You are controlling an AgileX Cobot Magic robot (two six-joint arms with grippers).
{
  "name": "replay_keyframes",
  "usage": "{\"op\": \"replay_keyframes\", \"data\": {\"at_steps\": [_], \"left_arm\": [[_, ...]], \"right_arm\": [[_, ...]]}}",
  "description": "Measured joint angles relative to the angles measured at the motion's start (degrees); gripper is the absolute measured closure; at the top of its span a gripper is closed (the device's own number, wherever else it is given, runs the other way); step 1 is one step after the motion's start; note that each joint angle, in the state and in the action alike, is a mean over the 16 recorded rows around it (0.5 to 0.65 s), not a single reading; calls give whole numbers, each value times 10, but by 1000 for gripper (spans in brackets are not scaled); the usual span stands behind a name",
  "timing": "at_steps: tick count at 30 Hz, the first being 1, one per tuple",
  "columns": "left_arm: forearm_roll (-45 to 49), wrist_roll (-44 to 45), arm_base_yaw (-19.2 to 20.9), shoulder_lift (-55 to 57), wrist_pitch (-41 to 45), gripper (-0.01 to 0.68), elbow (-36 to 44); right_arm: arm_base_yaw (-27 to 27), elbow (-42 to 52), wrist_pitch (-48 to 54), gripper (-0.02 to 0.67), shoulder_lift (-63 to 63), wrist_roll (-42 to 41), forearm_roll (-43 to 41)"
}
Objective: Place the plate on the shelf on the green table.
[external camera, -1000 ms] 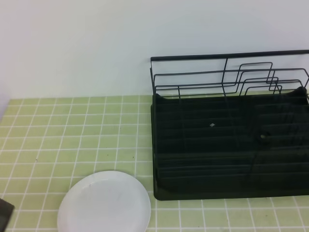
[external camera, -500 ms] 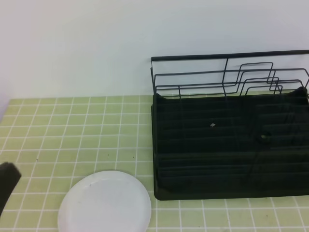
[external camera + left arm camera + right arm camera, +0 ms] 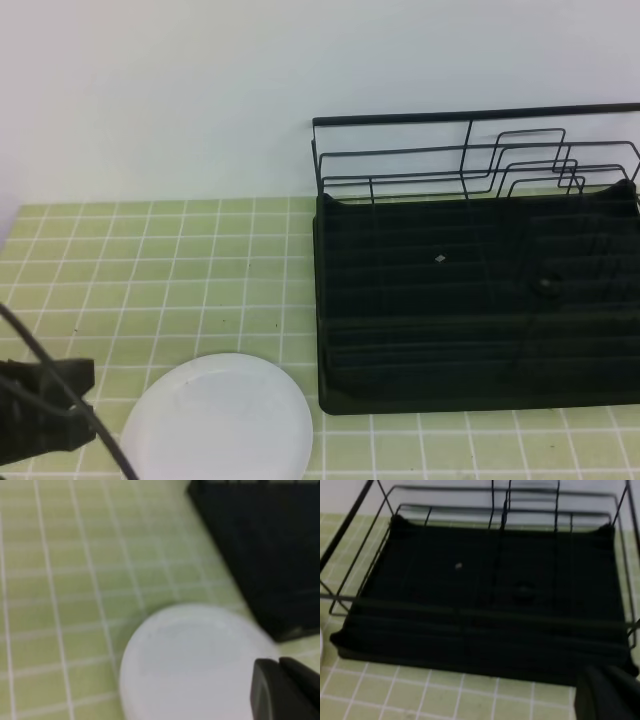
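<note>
The white round plate (image 3: 215,420) lies flat on the green table (image 3: 150,270), just left of the front corner of the shelf (image 3: 480,300), a black dish rack with wire dividers. My left gripper (image 3: 70,395) hangs at the bottom left, just left of the plate. In the left wrist view its fingers (image 3: 267,687) are pressed together over the near right part of the plate (image 3: 190,660), holding nothing. My right gripper (image 3: 602,677) is shut and empty in front of the shelf (image 3: 485,600); it is out of the high view.
A white wall rises behind the tiled surface. The rack's wire back rail (image 3: 470,118) stands tall at the rear. Bare tiles stretch left of the rack and behind the plate. A black cable (image 3: 60,385) runs along my left arm.
My left arm has come into the high view from the bottom-left edge, rising and moving right towards the plate. The plate and rack have not moved.
</note>
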Motion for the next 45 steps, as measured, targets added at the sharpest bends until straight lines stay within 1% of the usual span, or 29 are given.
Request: {"op": "replay_keyframes", "data": {"at_steps": [6,10,17,22,27,34,45], "left_arm": [[111,-79,0,74,30,624,-21],[156,-124,0,123,41,560,-36],[183,-148,0,214,41,450,-65],[182,-141,0,282,32,411,-85],[171,-123,0,340,22,409,-100],[138,-75,0,407,11,409,-110],[92,-20,0,471,-11,410,-114]], "right_arm": [[4,-9,31,652,38,-39,56],[4,-9,39,652,48,-68,98],[4,-9,48,652,52,-103,141],[4,-9,57,652,52,-110,149],[4,-9,71,652,52,-111,149],[4,-9,92,652,52,-111,149],[4,-9,113,652,52,-111,149]]}}
